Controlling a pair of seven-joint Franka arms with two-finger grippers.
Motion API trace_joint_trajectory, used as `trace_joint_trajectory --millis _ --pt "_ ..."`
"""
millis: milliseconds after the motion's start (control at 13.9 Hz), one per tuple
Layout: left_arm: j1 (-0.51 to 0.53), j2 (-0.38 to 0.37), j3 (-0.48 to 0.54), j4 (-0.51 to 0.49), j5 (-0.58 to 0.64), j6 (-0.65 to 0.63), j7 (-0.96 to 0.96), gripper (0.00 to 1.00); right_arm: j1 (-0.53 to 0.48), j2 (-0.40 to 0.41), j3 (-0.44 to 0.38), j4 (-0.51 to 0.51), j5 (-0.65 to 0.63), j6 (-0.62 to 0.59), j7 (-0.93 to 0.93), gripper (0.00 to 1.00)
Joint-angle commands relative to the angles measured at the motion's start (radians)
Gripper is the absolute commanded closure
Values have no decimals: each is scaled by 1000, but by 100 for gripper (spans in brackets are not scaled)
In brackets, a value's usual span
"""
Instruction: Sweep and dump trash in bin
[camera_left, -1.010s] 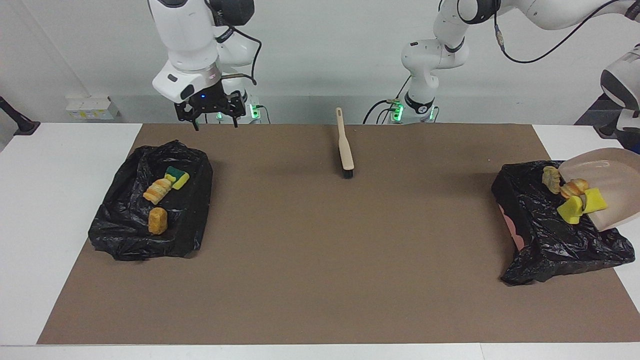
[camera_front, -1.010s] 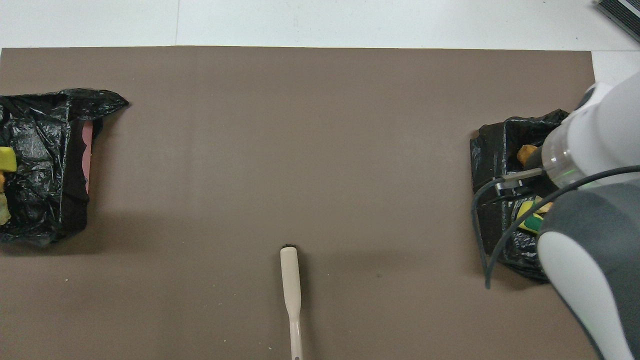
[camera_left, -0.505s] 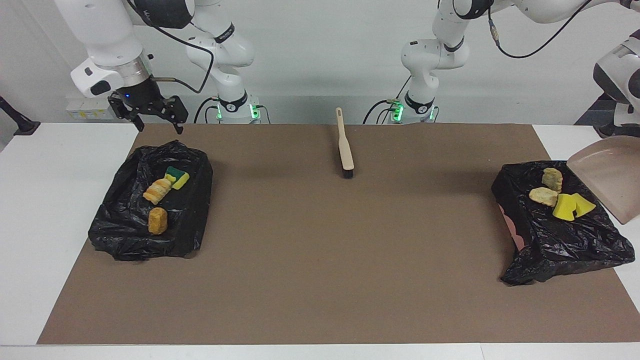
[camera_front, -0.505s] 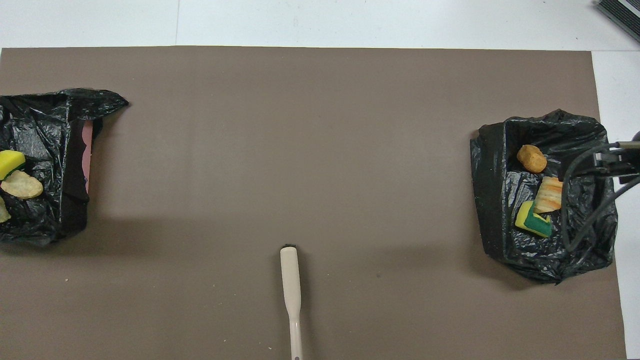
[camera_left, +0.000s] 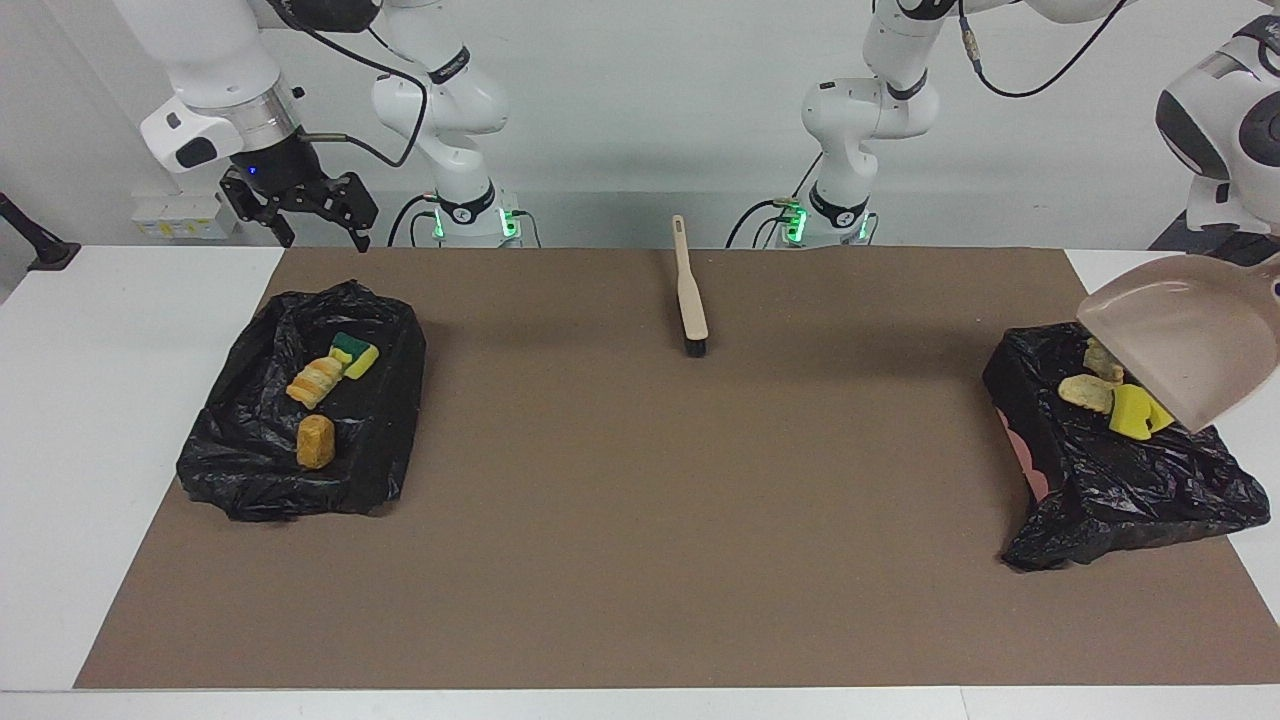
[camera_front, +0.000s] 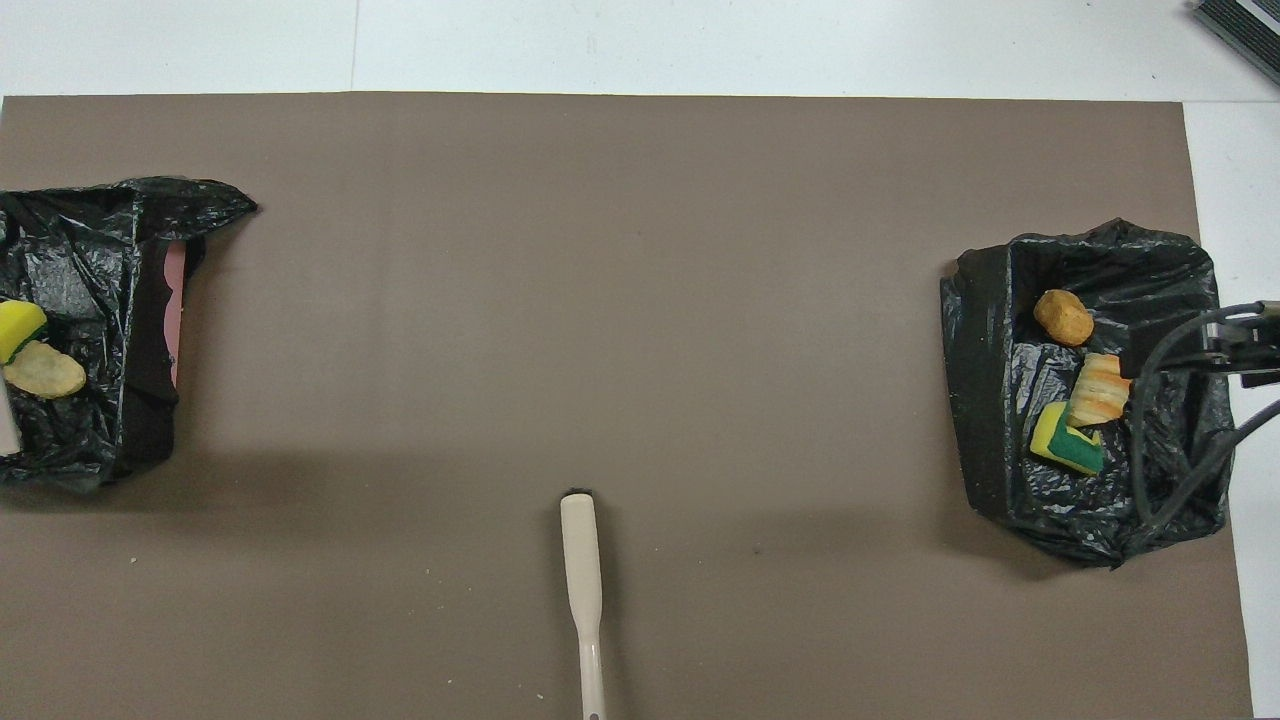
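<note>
The trash lies in two black-lined bins. The bin (camera_left: 1120, 490) at the left arm's end holds tan lumps (camera_left: 1085, 392) and a yellow sponge (camera_left: 1130, 412); the overhead view shows its liner (camera_front: 90, 300) and a tan lump (camera_front: 42, 370). The beige dustpan (camera_left: 1190, 340) hangs tilted over this bin with nothing in it. Its handle runs out of view under my left arm's wrist (camera_left: 1230, 200), so the left gripper is not seen. The other bin (camera_left: 260, 470) holds a green-yellow sponge (camera_left: 353, 353) and two orange lumps (camera_left: 315, 441). My right gripper (camera_left: 325, 235) hangs open and empty over the table's edge beside that bin.
A beige brush (camera_left: 690, 290) lies on the brown mat (camera_left: 640, 500) midway between the arms' bases, bristles pointing away from the robots. White table (camera_left: 110, 400) borders the mat at both ends.
The trash slid off the dustpan into the bin, and the pan then rose and tipped over it. The right arm moved a little way out toward the table's end.
</note>
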Motion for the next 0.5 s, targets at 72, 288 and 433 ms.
trace_joint_trajectory --millis 72,288,433 --pt "-11 -65 5 -83 -235 -8 -98 100 10 6 12 21 -21 -43 -29 0" --pt "-10 -92 -111 -163 -338 -11 -428 100 12 3 14 21 -16 -29 -8 0" --pt "-11 -102 -179 -197 -442 0 -648 100 4 -2 12 18 -25 -29 8 0"
